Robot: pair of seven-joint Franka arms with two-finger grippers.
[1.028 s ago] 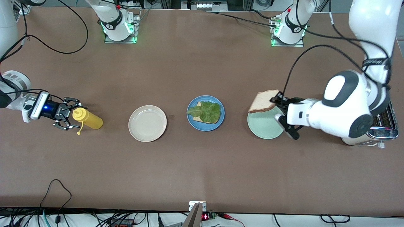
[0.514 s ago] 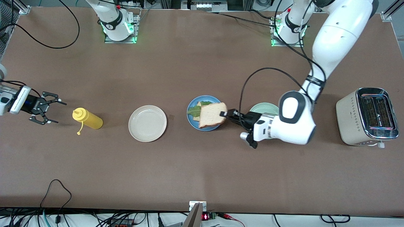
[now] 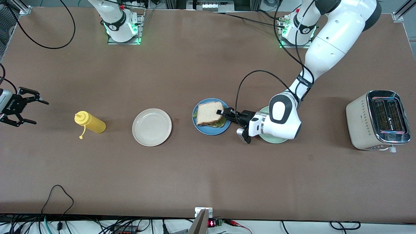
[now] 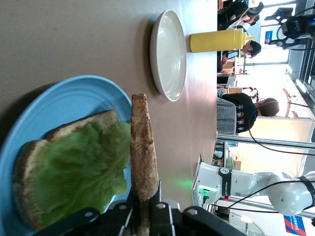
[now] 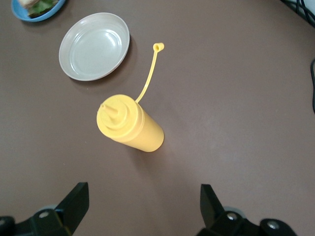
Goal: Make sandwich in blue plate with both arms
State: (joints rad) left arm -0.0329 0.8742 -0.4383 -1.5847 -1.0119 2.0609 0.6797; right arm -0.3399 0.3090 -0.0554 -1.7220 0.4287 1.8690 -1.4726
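Bread slice (image 3: 209, 112), top piece, held over blue plate (image 3: 211, 129) at table centre; lettuce (image 4: 81, 169) and a lower bread slice (image 4: 29, 162) lie in the plate under it. Left gripper (image 3: 224, 113) pinches the top slice's edge, fingers closed on crust; left wrist view shows the slice raised clear of the lettuce. Mint-green plate (image 3: 274, 139) under the left wrist. Cream plate (image 3: 151, 127) and yellow squeeze bottle (image 3: 90, 122) toward the right arm's end. Right gripper (image 3: 23, 105) spread wide, waiting near the table's edge. Toaster (image 3: 377, 120) at the left arm's end.

Three plates (image 3: 151, 127), two bread slices (image 3: 209, 112), one bottle (image 3: 90, 122), one toaster (image 3: 378, 120)
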